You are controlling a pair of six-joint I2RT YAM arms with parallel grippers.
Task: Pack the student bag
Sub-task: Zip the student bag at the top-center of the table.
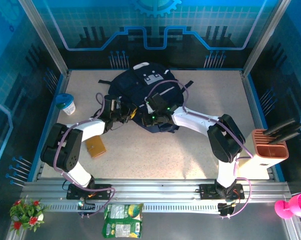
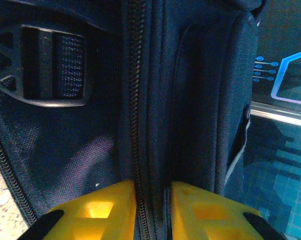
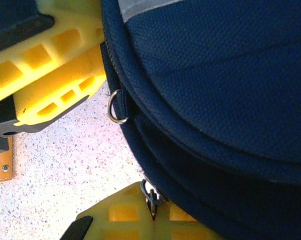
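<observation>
My left gripper (image 2: pixel 153 202) pinches the zipper seam (image 2: pixel 136 100) of the student bag (image 1: pixel 145 87). My right gripper (image 3: pixel 151 212) clamps the zipper pull (image 3: pixel 151 195), and tugging crookedly could slip it free.

The speckled beige tabletop (image 1: pixel 165 155) carries the navy student bag (image 1: pixel 135 80), which lies flat from the centre towards 12 o'clock. A white cup (image 1: pixel 66 103) with a blue lid stands near the 9 o'clock edge, and a small brown wallet (image 1: pixel 96 147) lies flat at about 8 o'clock. A salmon holder (image 1: pixel 270 150) stands at the 4 o'clock edge.
</observation>
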